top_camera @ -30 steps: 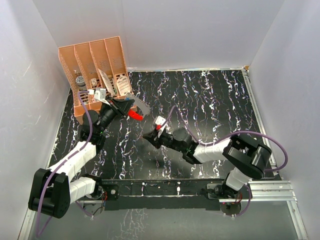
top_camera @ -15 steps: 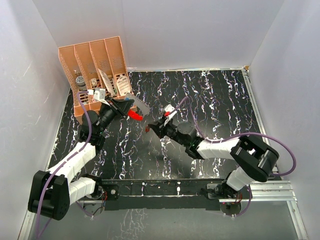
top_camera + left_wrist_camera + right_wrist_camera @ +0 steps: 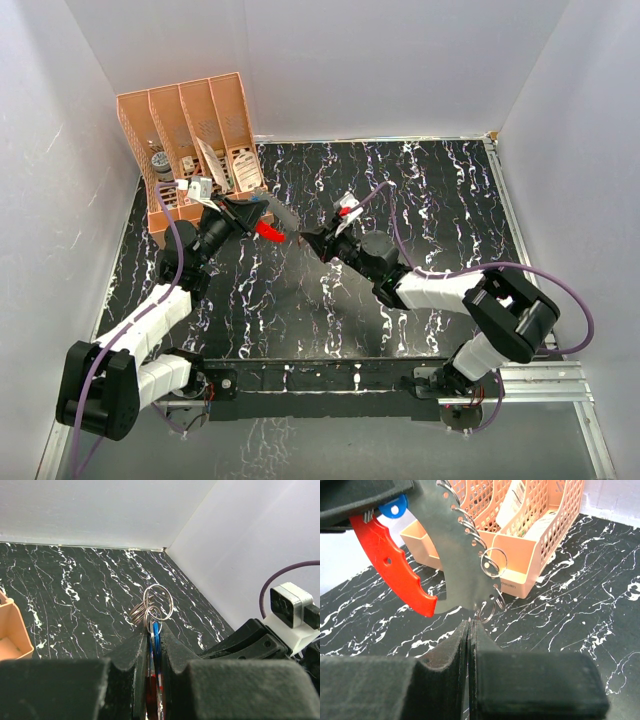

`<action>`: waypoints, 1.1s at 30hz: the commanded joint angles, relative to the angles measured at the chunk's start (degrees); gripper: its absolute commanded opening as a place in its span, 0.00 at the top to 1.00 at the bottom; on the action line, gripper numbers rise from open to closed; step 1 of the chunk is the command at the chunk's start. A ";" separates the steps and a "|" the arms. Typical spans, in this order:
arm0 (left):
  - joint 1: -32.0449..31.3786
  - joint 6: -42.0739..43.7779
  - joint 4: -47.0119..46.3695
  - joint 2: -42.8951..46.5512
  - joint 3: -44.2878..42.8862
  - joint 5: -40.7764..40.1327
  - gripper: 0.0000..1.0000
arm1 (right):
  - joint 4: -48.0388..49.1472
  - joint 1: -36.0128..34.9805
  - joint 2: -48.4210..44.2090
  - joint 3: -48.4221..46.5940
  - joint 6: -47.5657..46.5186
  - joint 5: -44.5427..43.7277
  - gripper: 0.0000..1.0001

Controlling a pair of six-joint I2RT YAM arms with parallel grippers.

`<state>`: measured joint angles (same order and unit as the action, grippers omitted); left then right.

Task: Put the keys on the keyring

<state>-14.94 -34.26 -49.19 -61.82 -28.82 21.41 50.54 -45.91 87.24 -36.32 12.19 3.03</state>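
Far-left corner: orange file rack (image 3: pixel 190 130) against the walls (image 3: pixel 400 60), blocking entry.
Centre-left: keyring (image 3: pixel 268 228) aloft in left fingers (image 3: pixel 245 212); right fingers (image 3: pixel 312 243) just beside, narrow gap.
Right half: bare worktop (image 3: pixel 440 190), open passage.

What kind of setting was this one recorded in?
Probably a lab robot test cell: plain white walls box in a black marbled tabletop, with an aluminium mounting rail along its near edge.

place: robot lab enclosure | signs: white panel walls (image 3: pixel 380 70) round a black marbled tabletop (image 3: pixel 430 200); aluminium mounting rail (image 3: pixel 545 372) lower right of frame
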 commanded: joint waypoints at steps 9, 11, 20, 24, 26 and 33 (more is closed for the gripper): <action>0.35 0.39 -2.12 1.35 -2.23 0.30 1.00 | 2.04 0.82 0.71 -4.90 2.22 2.52 1.00; 0.41 0.42 -2.07 1.26 -2.45 0.30 1.00 | 1.97 0.82 0.93 -5.04 2.47 2.68 1.00; 0.35 0.48 -2.17 1.17 -2.64 0.55 1.00 | 0.79 1.12 1.45 -5.17 3.61 2.52 1.00; 0.38 0.35 -2.37 1.09 -2.52 0.63 1.00 | 0.70 1.25 1.41 -5.08 3.67 2.40 1.00; 0.36 0.32 -2.44 1.04 -2.49 0.63 1.00 | 0.41 1.42 1.42 -5.17 3.88 2.15 1.00; 0.35 0.29 -2.47 1.16 -2.56 0.73 1.00 | 0.02 1.93 1.78 -5.46 4.16 2.21 1.00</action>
<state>-14.94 -34.06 -49.23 -61.82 -28.95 21.47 49.17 -44.42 88.77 -39.00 15.62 5.54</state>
